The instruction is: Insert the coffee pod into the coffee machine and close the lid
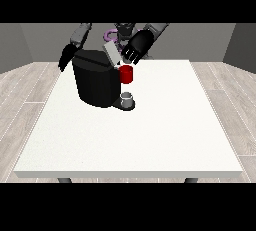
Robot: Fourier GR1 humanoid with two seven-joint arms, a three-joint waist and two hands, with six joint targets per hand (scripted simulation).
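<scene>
My hands [138, 45] are black, my arms [81, 33] grey and jointed, and a purple loop [108, 36] marks my dark torso

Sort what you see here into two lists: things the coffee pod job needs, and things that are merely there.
Needed for the job:
coffee machine
lid, raised
hand at the view's right, by the lid
red cylinder under the lid

Merely there:
grey cup at the machine's base
table
hand at the view's left

No pod can be made out.
</scene>
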